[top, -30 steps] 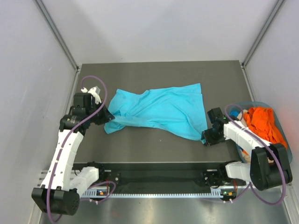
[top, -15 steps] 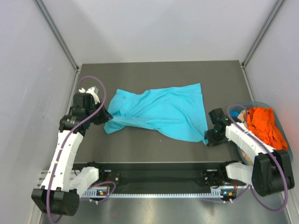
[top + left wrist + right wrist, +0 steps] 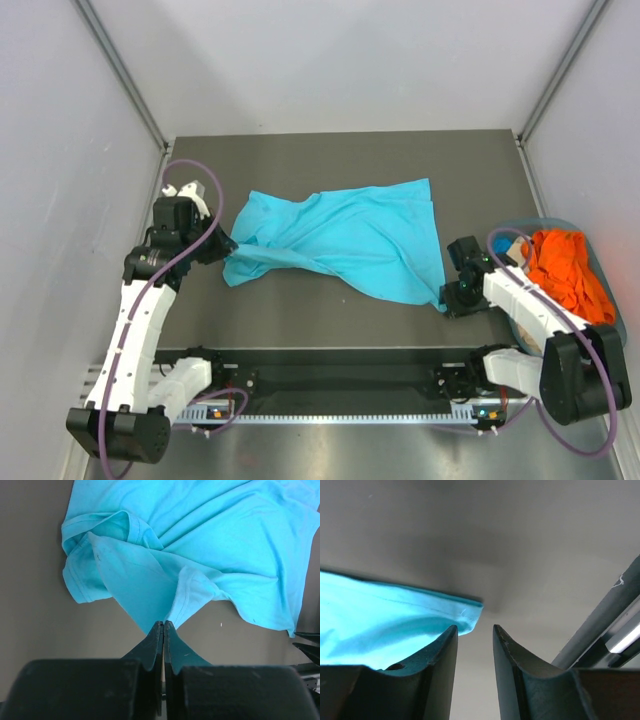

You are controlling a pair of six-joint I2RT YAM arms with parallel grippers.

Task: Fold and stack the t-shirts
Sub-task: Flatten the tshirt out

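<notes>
A bright turquoise t-shirt (image 3: pixel 350 235) lies spread and rumpled across the middle of the dark table (image 3: pixel 340 160). My left gripper (image 3: pixel 225 248) is at its left end, shut on a pulled-up fold of the cloth. In the left wrist view the jaws of that gripper (image 3: pixel 163 622) are pressed together with the turquoise t-shirt (image 3: pixel 200 540) running into their tips. My right gripper (image 3: pixel 445 295) sits low at the shirt's near right corner. Its jaws (image 3: pixel 475 626) stand apart with nothing between them, and the shirt's corner (image 3: pixel 467 614) lies just ahead of the left finger.
A blue-grey basket (image 3: pixel 550 223) stands at the table's right edge, holding an orange t-shirt (image 3: pixel 565 265) and other cloth. Grey walls close in the left, back and right sides. The arm bases and a rail run along the near edge.
My left gripper has drawn slightly left and back with the shirt's left end. My right gripper has shifted a little toward the near right, beside the shirt's corner.
</notes>
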